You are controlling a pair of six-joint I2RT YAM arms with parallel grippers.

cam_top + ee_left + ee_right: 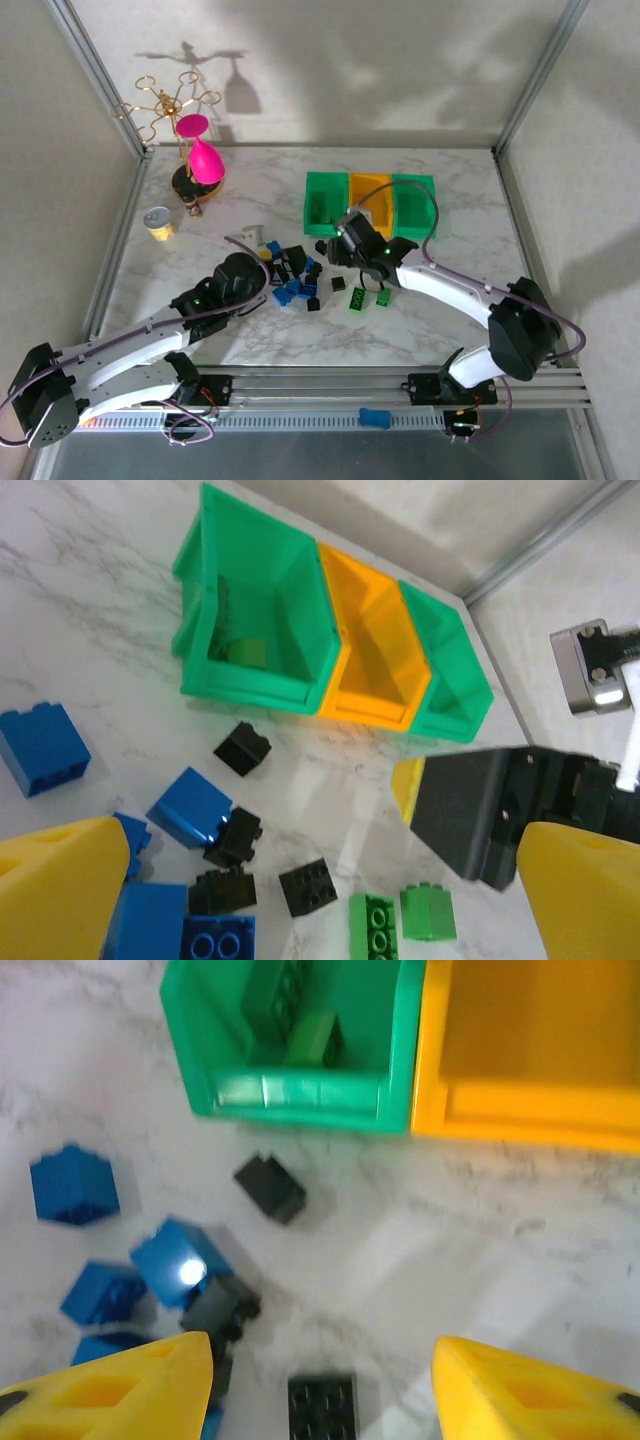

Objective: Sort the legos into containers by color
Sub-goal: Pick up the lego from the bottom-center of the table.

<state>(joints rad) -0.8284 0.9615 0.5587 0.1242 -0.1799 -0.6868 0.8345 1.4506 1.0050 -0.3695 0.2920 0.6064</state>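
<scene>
Bins: three in a row on the counter (250, 180). The orange bin (369, 195) sits in the middle, with one green bin (325, 205) touching its left side and a second green bin (415, 205) touching its right.

The bin left of orange holds two green bricks (315, 1035).

Loose pieces lie in front and to the left of the orange bin:
- about five blue legos (190, 805)
- five black legos (242, 748)
- two green legos (430, 912)

The blue count is shaky where the fingers cover the pile.

Left hand (325, 880): yellow fingers apart, nothing clamped, over the blue/black pile.

Right hand (320, 1360): fingers apart, gripping nothing, above a black brick (322, 1405) in front of the orange bin's left neighbour.

Counter is white marble-look. Around it are white walls (330, 60) and aluminium frame posts (100, 75).

Well left of the orange bin stand one gold wire rack (170, 105), one pink goblet-shaped piece (203, 155) and one yellow can (158, 223).
</scene>
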